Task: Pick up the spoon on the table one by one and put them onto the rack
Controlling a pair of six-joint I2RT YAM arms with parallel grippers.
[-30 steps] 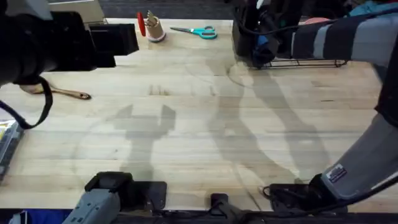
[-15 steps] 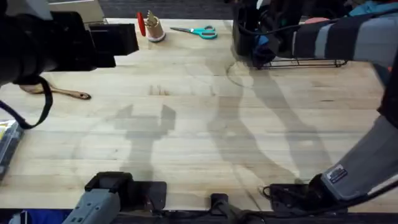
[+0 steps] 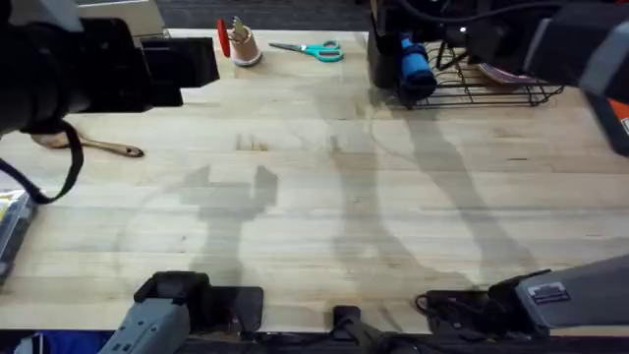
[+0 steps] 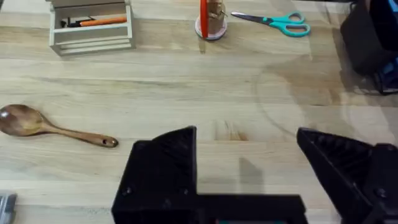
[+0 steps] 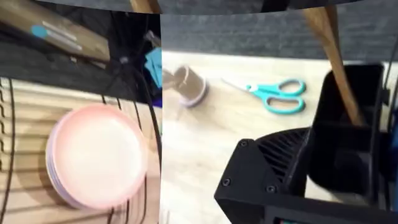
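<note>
One brown wooden spoon [image 3: 90, 146] lies flat on the table [image 3: 324, 206] at the far left, also seen in the left wrist view as the spoon [image 4: 53, 129]. My left gripper [image 4: 249, 171] hangs open above the table to the right of that spoon, holding nothing. The black wire rack [image 3: 491, 93] stands at the back right, with its black cutlery holder [image 3: 386, 59] at its left end. In the right wrist view a second spoon's handle [image 5: 333, 59] sticks up out of the holder [image 5: 348, 146]. My right gripper [image 3: 457, 34] hovers over the rack, open, with one finger [image 5: 267, 177] showing.
Teal-handled scissors [image 3: 310, 49] and a small wooden cup [image 3: 242, 46] with a red item lie along the back edge. A beige box [image 4: 92, 25] sits at the back left. A pink plate [image 5: 96, 162] rests in the rack, and a blue object [image 3: 415, 64] lies beside the holder.
My right arm has drawn back up and to the right from over the cutlery holder, uncovering the blue object and rack wires. The left arm and the table spoon have stayed put.
</note>
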